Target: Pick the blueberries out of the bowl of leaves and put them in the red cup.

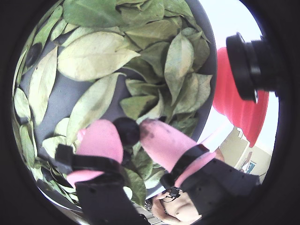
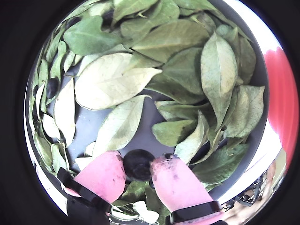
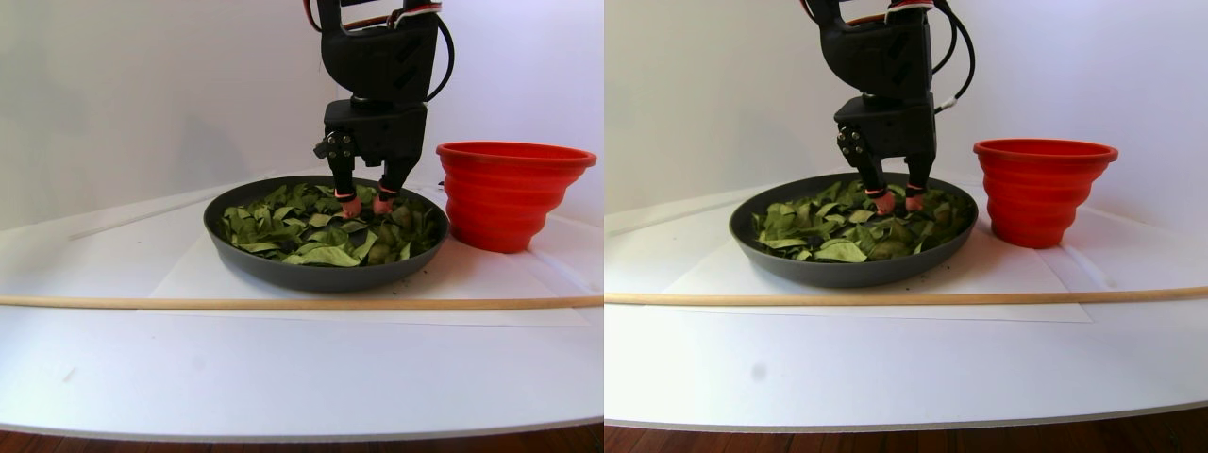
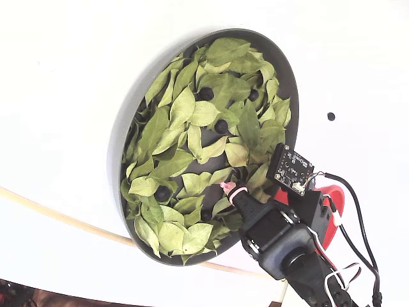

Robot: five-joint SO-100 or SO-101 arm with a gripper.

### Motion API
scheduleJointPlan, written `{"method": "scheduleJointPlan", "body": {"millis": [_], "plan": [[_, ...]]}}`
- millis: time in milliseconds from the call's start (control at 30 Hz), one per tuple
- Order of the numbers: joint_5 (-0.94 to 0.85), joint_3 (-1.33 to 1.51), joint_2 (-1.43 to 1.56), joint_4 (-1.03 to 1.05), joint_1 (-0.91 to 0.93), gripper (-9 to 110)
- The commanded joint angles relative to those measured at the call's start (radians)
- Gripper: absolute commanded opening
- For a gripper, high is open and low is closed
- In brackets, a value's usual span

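Observation:
A dark blueberry [image 1: 126,130] sits between my pink-tipped fingers, and my gripper [image 1: 127,133] is shut on it just above the leaves [image 1: 93,56]. In another wrist view the same berry [image 2: 138,164] touches both pads of the gripper [image 2: 138,169] over bare grey bowl [image 2: 257,126] floor. The stereo pair view shows the gripper [image 3: 366,203] down at leaf level at the back right of the bowl [image 3: 311,276], beside the red cup [image 3: 510,193]. Other blueberries [image 4: 222,126] lie among the leaves [image 4: 172,166] in the fixed view. There the arm mostly hides the red cup [image 4: 330,231].
A thin wooden stick [image 3: 283,303] lies across the white table in front of the bowl. A small flat black dot [image 4: 330,116] marks the table beyond the bowl. A second camera lens [image 1: 248,65] juts in at the upper right of a wrist view.

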Motion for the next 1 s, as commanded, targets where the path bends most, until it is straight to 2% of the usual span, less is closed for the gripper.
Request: {"method": "scheduleJointPlan", "body": {"millis": [0, 967], "plan": [[-0.012, -0.037, 0.124, 0.014, 0.002, 10], [-0.115, 0.003, 0.437, 0.244, 0.041, 10]]}}
